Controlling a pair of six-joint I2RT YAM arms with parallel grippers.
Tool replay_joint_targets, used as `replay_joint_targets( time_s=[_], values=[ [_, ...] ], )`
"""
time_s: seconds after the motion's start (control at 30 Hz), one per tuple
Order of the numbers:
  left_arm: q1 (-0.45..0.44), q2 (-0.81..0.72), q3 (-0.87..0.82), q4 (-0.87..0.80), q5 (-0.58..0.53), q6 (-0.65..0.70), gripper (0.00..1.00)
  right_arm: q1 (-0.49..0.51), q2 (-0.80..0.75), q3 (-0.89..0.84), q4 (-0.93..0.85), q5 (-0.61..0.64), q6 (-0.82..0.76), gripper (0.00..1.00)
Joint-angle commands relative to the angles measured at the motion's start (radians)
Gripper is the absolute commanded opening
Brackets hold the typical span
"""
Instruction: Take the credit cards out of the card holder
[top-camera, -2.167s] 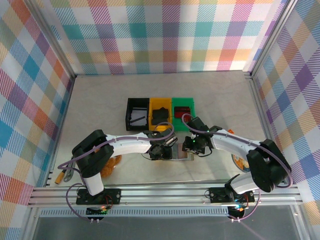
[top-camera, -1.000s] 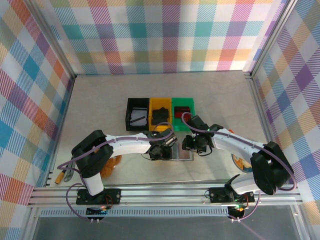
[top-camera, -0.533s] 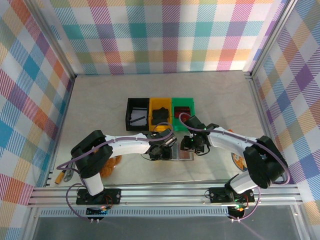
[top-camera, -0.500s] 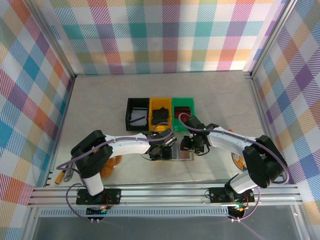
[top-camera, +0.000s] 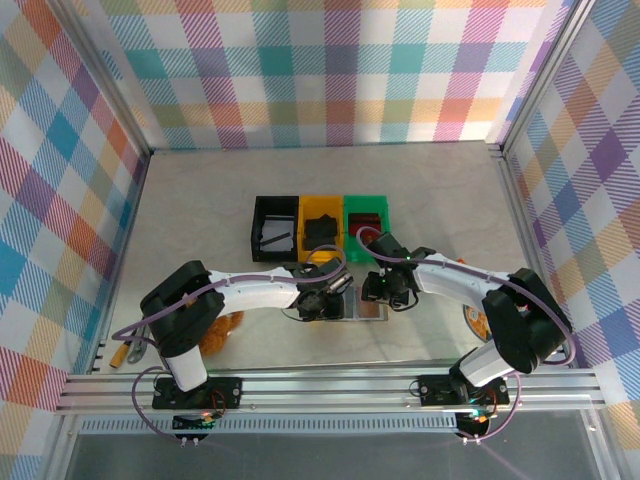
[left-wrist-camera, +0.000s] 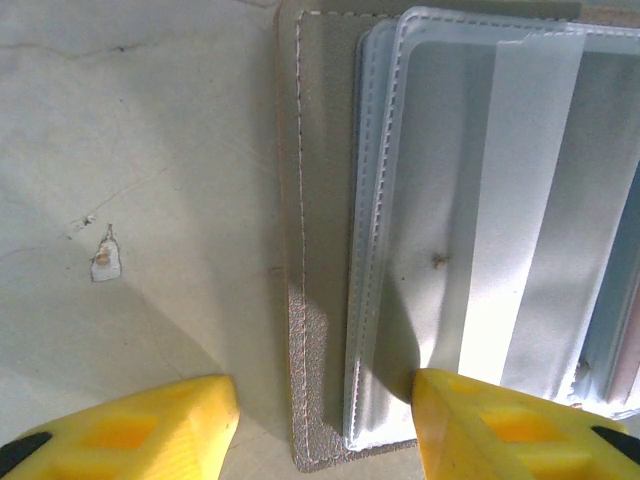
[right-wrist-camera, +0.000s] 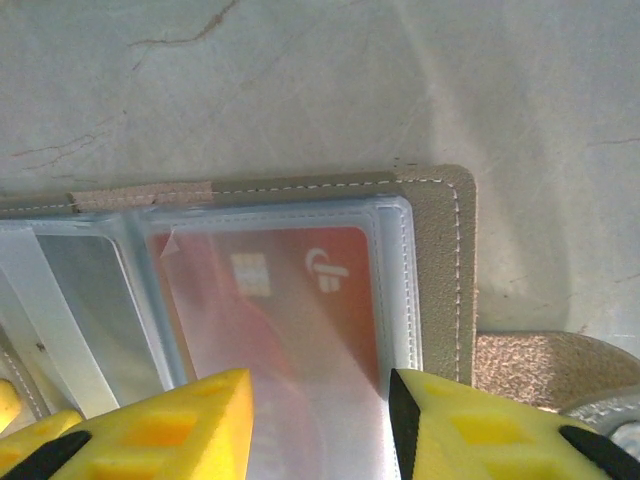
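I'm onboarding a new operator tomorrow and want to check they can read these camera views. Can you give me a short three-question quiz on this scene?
1. True or false: the red card is out of the card holder.
2. The right gripper is: A) shut on the card, B) open, poised over the card's clear sleeve, C) inside a bin.
3. How many plastic bins stand in the row behind the holder?
Key: 1 false, it sits inside a clear sleeve; 2 B; 3 three.
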Motion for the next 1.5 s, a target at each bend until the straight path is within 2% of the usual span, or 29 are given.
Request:
replay_joint_targets(
  time_s=[0.0,0.17,0.53,0.83,1.0,1.17,1.47],
  values=[
    [0.000,0.089,-0.069,-0.017,0.009,-0.014,0.52,0.004,0.010,-0.007,0.009,-0.004,0.012,0.43],
    [0.000,0.093,-0.063,-0.017,0.009,-0.014,0.52,0.004,0.011,-0.020,0.034,-0.026,0.012,0.42],
    [0.000,0.092,-0.070,-0.014,0.011,-0.015,0.52,0.004,0.025,-0.008,-0.014,0.043,0.023,0.42],
    [0.000,0.095,-0.072,-0.011,0.012,-0.017,0.52,0.004,0.000,-0.032,0.047,-0.011,-0.007,0.42],
    [0.000,0.093,-0.072,-0.010,0.012,-0.017,0.52,0.003,-0.027,-0.035,0.037,0.016,-0.035,0.43],
    [0.000,0.097,-0.072,-0.008,0.016,-0.018,0.52,0.003,-0.011,-0.030,0.041,-0.012,-0.057,0.43],
    [0.000,0.096,-0.072,-0.008,0.015,-0.020,0.52,0.001,-0.013,-0.023,0.003,0.044,-0.051,0.43]
  ],
)
